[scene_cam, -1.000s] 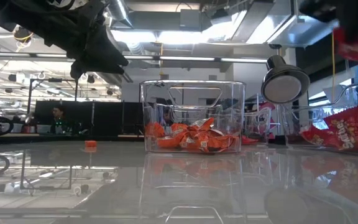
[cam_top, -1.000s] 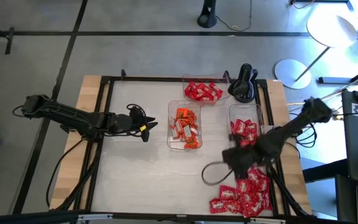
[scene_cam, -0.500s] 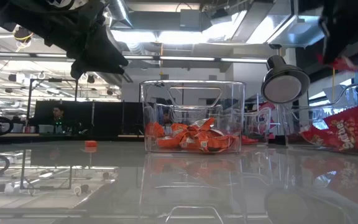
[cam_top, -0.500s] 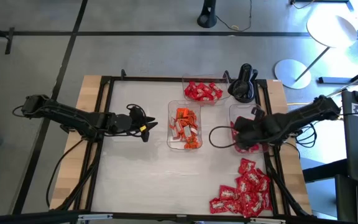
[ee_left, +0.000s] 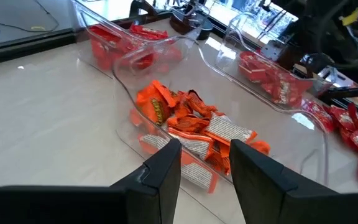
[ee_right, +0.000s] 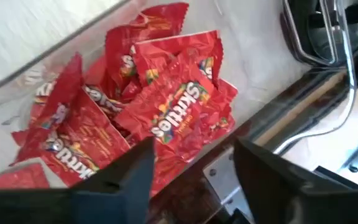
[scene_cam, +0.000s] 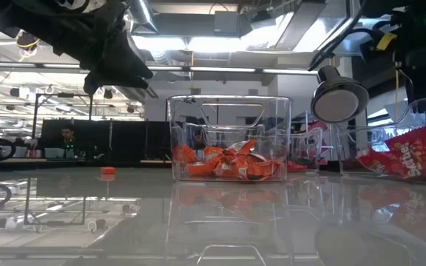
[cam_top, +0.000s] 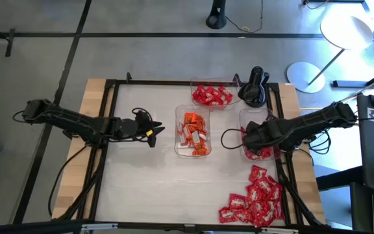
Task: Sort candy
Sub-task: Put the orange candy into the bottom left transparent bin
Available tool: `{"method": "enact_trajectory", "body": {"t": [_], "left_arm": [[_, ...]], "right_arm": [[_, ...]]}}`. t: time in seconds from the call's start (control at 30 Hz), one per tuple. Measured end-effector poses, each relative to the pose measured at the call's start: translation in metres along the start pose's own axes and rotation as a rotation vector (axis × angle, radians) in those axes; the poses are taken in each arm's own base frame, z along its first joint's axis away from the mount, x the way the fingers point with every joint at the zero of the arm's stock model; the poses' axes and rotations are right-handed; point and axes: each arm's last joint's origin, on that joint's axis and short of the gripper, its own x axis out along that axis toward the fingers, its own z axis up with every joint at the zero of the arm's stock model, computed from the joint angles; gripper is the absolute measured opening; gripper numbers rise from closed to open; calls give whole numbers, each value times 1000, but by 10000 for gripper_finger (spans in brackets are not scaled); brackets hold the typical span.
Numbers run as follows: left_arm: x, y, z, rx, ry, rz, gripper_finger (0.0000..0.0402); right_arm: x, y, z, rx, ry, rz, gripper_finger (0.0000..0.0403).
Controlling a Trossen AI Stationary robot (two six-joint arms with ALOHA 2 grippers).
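Wide bare stretch of the pale counter [cam_top: 154, 188] lay open in front. Three clear rectangular plastic trays [cam_top: 193, 133] blocked the middle and right, and a loose heap of red wrapped candy [cam_top: 255, 201] crowded the near right corner.

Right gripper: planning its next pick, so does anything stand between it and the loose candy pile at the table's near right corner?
Nothing visible does. The right gripper hangs open over the right-hand tray; the loose candy pile lies apart from that tray.

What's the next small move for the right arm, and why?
Probably lift clear and head back to the loose candy pile. The right gripper is open and empty over the right tray, with red packets lying below it.
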Motion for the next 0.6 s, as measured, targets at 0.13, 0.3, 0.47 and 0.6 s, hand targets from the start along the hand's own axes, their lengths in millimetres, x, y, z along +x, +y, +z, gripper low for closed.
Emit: {"method": "enact_trajectory", "body": {"t": [0.13,0.3,0.47,0.6], "left_arm": [[4,6,4,-1,-1,17,141],[11,20,15,-65,54,-15,213],[14,45,15,-90,245,183,278],[15,57,1,-131,380,313,289]], "right_arm": [[0,4,4,20,-38,46,270],[-1,11,12,36,-124,103,301],[-2,12,14,30,-169,100,308],[-2,12,15,20,-187,80,308]]}}
